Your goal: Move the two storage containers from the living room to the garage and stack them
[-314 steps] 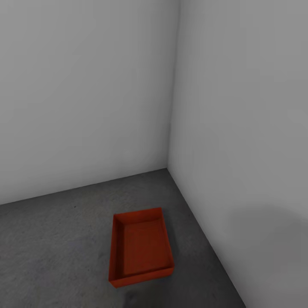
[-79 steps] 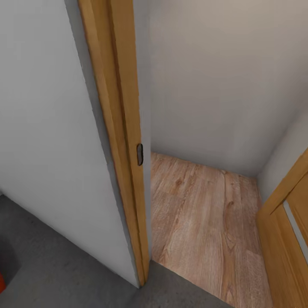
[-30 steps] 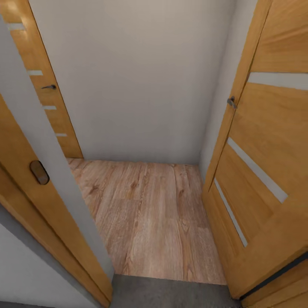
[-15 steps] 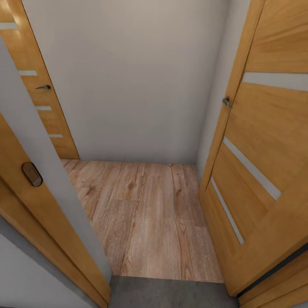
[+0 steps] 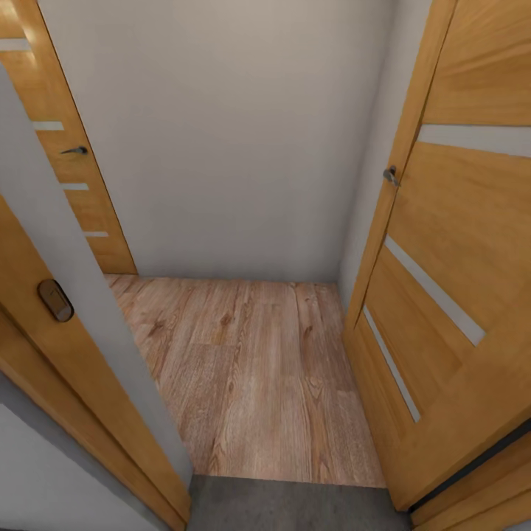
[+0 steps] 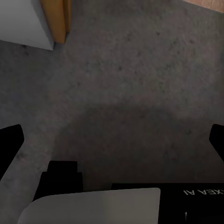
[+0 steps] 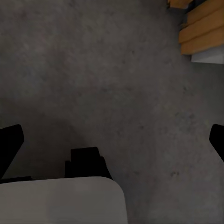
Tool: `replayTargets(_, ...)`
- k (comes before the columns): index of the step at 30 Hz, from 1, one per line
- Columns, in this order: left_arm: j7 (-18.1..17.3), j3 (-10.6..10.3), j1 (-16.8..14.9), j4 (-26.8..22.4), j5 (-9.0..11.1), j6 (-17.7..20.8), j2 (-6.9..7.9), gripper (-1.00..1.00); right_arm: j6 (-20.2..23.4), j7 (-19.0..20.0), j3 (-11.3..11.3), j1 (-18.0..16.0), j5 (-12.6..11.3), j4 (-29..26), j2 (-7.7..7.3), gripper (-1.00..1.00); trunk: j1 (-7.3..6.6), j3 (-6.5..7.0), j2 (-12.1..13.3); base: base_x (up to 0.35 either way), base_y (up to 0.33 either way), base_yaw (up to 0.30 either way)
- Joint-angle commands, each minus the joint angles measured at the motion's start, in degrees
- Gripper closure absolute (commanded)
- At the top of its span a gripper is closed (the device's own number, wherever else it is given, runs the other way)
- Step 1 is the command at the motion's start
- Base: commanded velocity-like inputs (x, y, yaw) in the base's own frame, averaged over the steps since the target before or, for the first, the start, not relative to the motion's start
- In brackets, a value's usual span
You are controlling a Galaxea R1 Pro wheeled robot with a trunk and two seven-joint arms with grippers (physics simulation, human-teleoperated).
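Head view faces a doorway: wood plank floor (image 5: 258, 369) beyond grey concrete floor (image 5: 280, 505), between wooden doors (image 5: 457, 295). Left pincer (image 6: 112, 140) and right pincer (image 7: 112, 140) hang released above concrete.

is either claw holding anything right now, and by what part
Nothing is held. The left claw and the right claw both hang open, with only bare grey floor between their fingers.

The left gripper (image 6: 112, 140) pointed down, its black fingers (image 6: 10, 142) spread wide apart and holding nothing; the right gripper (image 7: 112, 140) was the same, fingers (image 7: 10, 142) wide and empty
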Motion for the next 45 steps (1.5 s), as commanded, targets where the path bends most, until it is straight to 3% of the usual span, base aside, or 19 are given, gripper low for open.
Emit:
replayTargets(1,-0.2,-0.5,0.0,0.1,0.6,-0.2,0.01,-1.0,-0.2,-0.2,0.5,0.0,-0.6,0.0,0.01,-1.0,-0.01,-0.05,0.0,0.0,0.0,0.0)
replayTargets(15,-0.2,-0.5,0.0,0.1,0.6,-0.2,-0.01,-1.0,-0.2,-0.2,0.5,0.0,-0.6,0.0,0.01,-1.0,-0.01,-0.05,0.0,0.011,0.0,0.0)
replayTargets(45,-0.2,-0.5,0.0,0.0,0.6,-0.3,-0.02,-1.0,-0.2,-0.2,0.5,0.0,-0.5,0.0,0.07,-1.0,-0.01,-0.05,0.0,0.153,-0.087,0.0)
